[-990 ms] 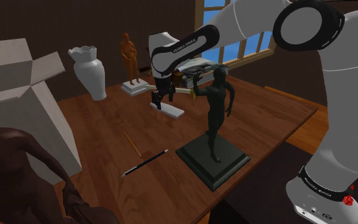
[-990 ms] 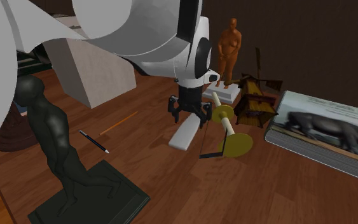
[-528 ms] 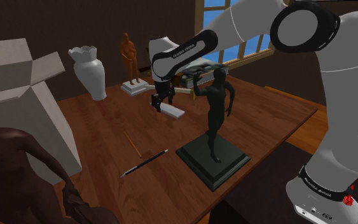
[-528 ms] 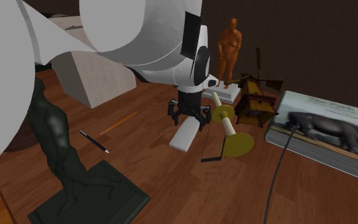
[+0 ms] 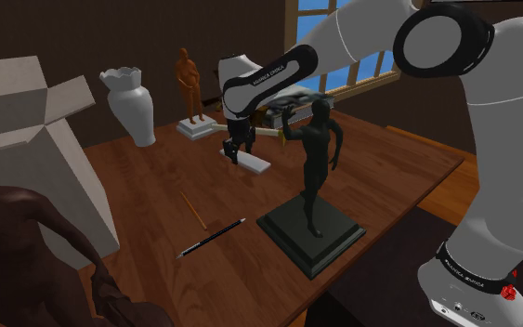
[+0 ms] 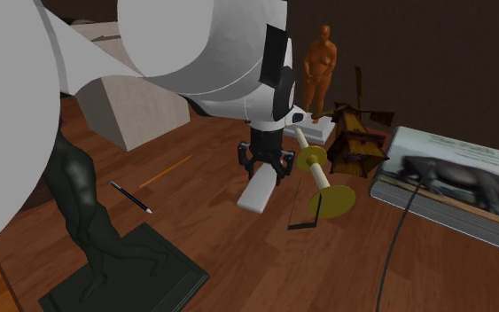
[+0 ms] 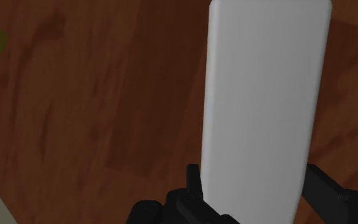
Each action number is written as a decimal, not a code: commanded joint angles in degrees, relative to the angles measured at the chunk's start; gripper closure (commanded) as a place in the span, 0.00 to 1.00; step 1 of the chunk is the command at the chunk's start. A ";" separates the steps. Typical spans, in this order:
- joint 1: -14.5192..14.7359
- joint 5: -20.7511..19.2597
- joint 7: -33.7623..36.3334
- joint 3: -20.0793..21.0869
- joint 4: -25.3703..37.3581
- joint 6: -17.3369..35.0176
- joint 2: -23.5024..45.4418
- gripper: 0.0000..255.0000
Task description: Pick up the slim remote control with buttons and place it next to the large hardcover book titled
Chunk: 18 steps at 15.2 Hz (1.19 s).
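Observation:
The remote control (image 6: pixel 258 190) is a plain white slim slab lying on the wooden table (image 5: pixel 157 181), with no buttons drawn. In the shoulder view the remote (image 5: pixel 252 163) sits between the orange figurine and the black statue. My black gripper (image 6: pixel 262 168) stands straight down over its far end. In the wrist view the gripper (image 7: pixel 254 184) has a finger (image 7: pixel 194 181) against each long side of the remote (image 7: pixel 266 95), which still rests on the wood. The large book (image 6: pixel 456 186), with a dark animal on its cover, lies at the second exterior view's right.
A tall black statue (image 5: pixel 310 176) on a square base stands close beside the remote. An orange figurine (image 5: pixel 189 84), a white vase (image 5: pixel 131 104) and an open box (image 5: pixel 27 139) line the back and left. A yellow spool (image 6: pixel 323 182) and a wooden model (image 6: pixel 358 137) sit between remote and book. A pencil (image 5: pixel 211 238) lies nearer the front.
The gripper has come down onto the remote's end, and its fingers have drawn in from wide apart to the remote's sides. The remote has hardly moved.

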 commanded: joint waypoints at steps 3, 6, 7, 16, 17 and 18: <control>-0.04 -0.10 0.06 -0.14 -0.11 0.11 0.23 1.00; -0.03 -0.08 0.12 -0.11 -0.31 0.14 0.07 1.00; -0.05 0.00 0.07 -0.07 -0.04 -0.46 -0.27 1.00; -0.17 0.64 -0.37 0.28 3.06 -6.13 -2.87 1.00; -0.18 0.71 -0.41 0.31 3.49 -6.78 -3.11 1.00; -0.18 0.76 -0.45 0.34 3.92 -7.44 -3.34 1.00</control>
